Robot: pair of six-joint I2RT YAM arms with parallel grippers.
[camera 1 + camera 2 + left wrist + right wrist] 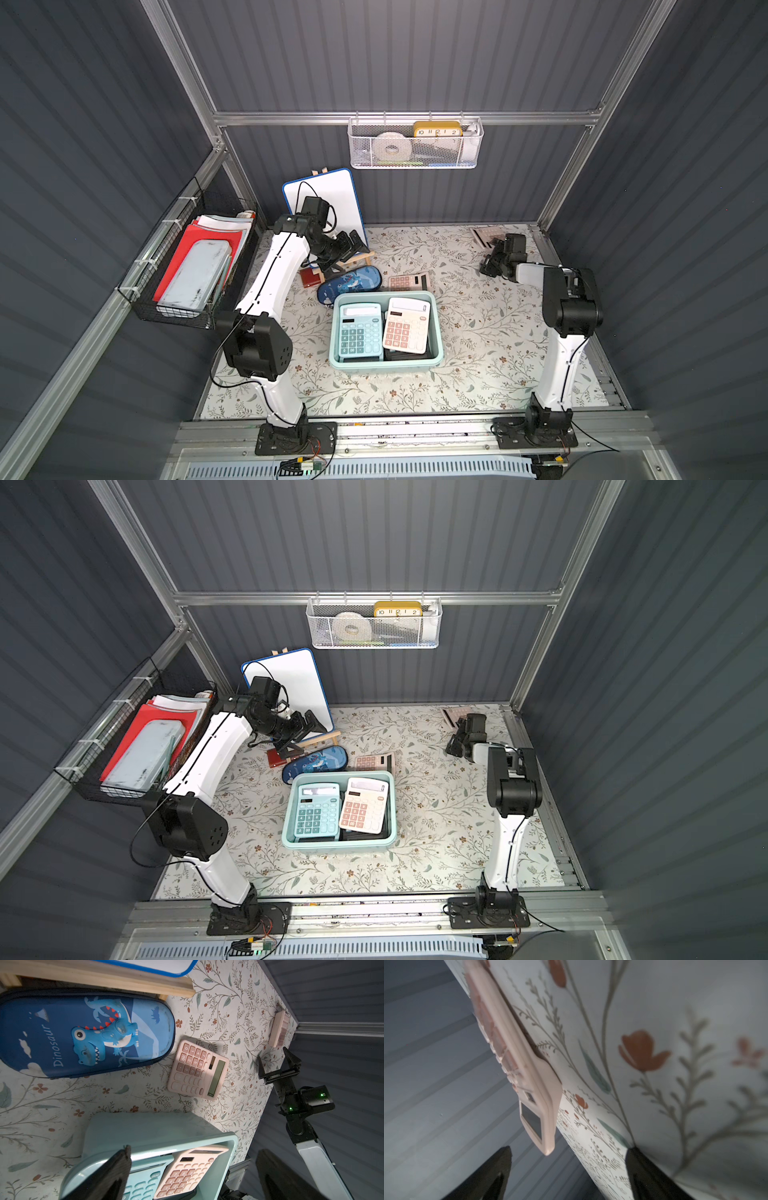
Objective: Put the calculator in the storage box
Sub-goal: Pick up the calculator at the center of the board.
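Claws apart, empty: right gripper (272,1055) near calculator (484,235), 1 o'clock of storage box (385,294); left gripper (194,1149) at 11 o'clock.

1. Storage box (145,1130): smooth moulded plastic with a faint sheen.
2. Pink calculator (197,1070): matt plastic casing, glassy display.
3. Pencil case (87,1032): semi-gloss moulded shell, lightly scuffed, with a cloth zip band.
4. Easel (104,980): bare pale wood.
5. Whiteboard (328,195): glossy white face, blue plastic rim.
6. Surface (490,332): smooth, matt floral-print covering.
7. Wall basket (467,151): white-coated perforated metal mesh.
8. Wire basket (183,316): black metal wire.
9. Frame rails (291,118): bare brushed metal.
10. Wall panels (415,62): matt, ribbed grey.
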